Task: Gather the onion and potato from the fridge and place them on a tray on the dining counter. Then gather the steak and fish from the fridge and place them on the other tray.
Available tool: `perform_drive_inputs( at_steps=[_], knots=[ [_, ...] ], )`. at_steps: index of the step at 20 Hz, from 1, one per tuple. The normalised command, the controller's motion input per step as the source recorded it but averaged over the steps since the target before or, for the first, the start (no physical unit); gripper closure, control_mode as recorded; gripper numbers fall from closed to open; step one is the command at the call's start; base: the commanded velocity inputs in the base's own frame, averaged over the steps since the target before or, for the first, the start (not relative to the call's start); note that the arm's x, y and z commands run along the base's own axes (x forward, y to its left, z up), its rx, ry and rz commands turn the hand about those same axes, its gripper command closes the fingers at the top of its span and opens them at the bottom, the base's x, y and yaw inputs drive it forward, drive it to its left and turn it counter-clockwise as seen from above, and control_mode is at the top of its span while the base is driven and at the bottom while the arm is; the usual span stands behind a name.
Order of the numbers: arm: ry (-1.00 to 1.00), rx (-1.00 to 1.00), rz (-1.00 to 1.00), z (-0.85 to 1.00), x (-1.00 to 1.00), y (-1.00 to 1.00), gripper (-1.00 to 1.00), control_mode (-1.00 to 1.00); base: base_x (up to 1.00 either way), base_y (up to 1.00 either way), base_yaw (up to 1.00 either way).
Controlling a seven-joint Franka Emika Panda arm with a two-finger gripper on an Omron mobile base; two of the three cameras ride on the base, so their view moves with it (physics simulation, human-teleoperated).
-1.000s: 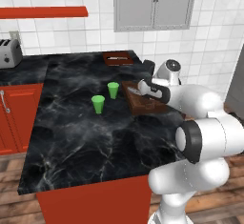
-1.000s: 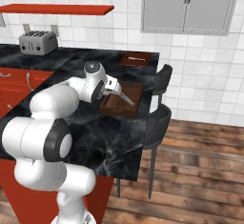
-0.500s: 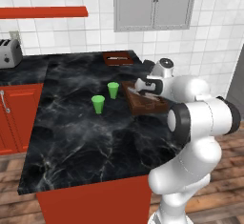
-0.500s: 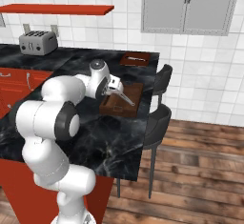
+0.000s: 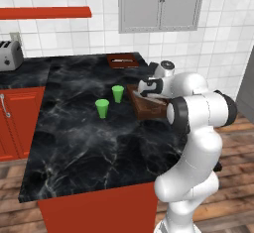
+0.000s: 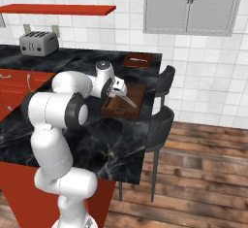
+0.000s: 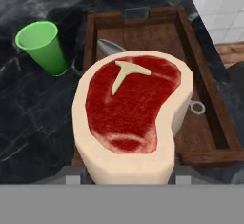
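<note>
My gripper (image 5: 144, 89) (image 6: 118, 89) is shut on the steak (image 7: 131, 108), a thick red slab with a pale fat rim and a T-shaped bone. The steak hides the fingertips in the hand view. It hangs over the near end of a walled wooden box (image 7: 209, 108) (image 5: 149, 108) (image 6: 127, 106) holding metal utensils, on the dining counter (image 5: 89, 143) (image 6: 116, 144). The tray (image 5: 123, 60) (image 6: 138, 60), flat and reddish-brown with a dark mark, lies farther back on the counter, apart from the gripper.
Two green cups (image 5: 102, 108) (image 5: 117, 93) stand left of the box, one close beside it (image 7: 43, 46). A toaster (image 5: 10, 54) (image 6: 38, 42) sits at the back left. Dark chairs (image 6: 160, 120) line the counter's right edge. Red cabinets (image 5: 12, 123) stand left.
The arm's elbow has swung upward and closer to the counter. The gripper still holds the steak in about the same spot over the wooden box.
</note>
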Motion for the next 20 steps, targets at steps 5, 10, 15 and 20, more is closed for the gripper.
perform_drive_inputs(
  at_steps=[5, 10, 15, 20],
  knots=[
    [0.05, 0.00, 0.00, -0.24, 0.36, 0.00, 1.00, -1.00, 0.00, 0.00, 0.00],
    [0.03, 0.00, 0.01, -0.30, 0.38, 0.00, 1.00, -1.00, 0.00, 0.00, 0.00],
    [0.00, 0.00, 0.01, -0.25, 0.40, 0.00, 1.00, -1.00, 0.00, 0.00, 0.00],
    [0.00, 0.00, 0.01, -0.22, 0.39, 0.00, 1.00, -1.00, 0.00, 0.00, 0.00]
  ],
)
